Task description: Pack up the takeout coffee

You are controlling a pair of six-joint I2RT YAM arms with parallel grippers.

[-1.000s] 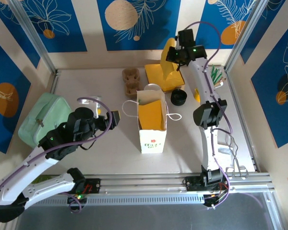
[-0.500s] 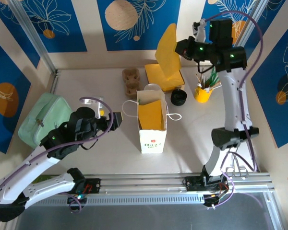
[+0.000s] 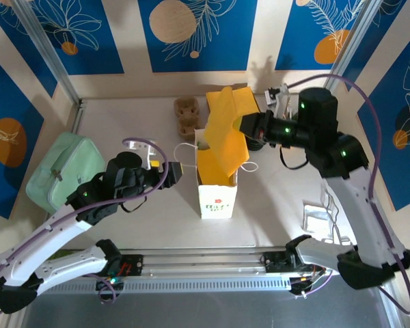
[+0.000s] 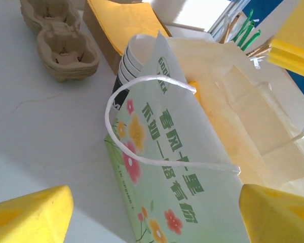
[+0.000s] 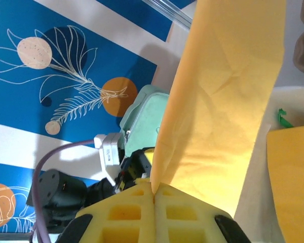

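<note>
Right gripper (image 5: 154,193) dangles yellow sheet (image 5: 223,101), maybe napkin, above bag (image 3: 216,198).

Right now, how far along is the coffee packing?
Done: the paper bag stands open on the table. In hand: the right gripper is shut on a yellow paper sheet, dangling it over the bag's mouth. The left gripper is open beside the bag's handle, holding nothing. Left: I can't confirm a lidded cup is in the bag, so the coffee itself likely has yet to go in.
</note>
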